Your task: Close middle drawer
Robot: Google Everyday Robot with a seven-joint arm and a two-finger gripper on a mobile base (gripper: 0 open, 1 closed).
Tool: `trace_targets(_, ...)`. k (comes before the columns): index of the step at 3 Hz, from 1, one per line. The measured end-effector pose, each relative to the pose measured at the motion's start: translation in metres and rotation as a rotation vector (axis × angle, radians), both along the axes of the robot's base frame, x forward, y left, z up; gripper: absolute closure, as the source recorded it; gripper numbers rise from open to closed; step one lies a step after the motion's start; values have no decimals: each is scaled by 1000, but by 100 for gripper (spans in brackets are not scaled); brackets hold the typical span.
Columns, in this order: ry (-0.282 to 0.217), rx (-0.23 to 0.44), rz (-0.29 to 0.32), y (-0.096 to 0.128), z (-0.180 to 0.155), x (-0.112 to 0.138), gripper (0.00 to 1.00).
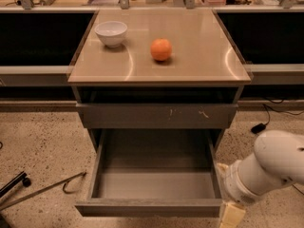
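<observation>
Camera view: the middle drawer [148, 207] stands pulled far out of the cabinet [199, 61], below the scratched drawer front [142, 116]. Its long axis runs left to right across the cabinet width. The plain front faces the camera and the grey box interior opens upward. The gripper [231, 215] sits low, just beside the drawer's front right corner, on the white arm [268, 167]; spread wide open. On the cabinet top: a white bowl [111, 33] and an orange [161, 49], apart
</observation>
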State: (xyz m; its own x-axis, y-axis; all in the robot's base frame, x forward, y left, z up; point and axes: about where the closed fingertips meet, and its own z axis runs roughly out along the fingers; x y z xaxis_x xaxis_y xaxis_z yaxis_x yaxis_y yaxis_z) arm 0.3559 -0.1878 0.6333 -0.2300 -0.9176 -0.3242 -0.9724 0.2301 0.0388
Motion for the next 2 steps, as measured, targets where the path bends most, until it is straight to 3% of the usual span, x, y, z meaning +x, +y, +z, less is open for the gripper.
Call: trace_targets(2,143,83,61,20,-94,-43,0)
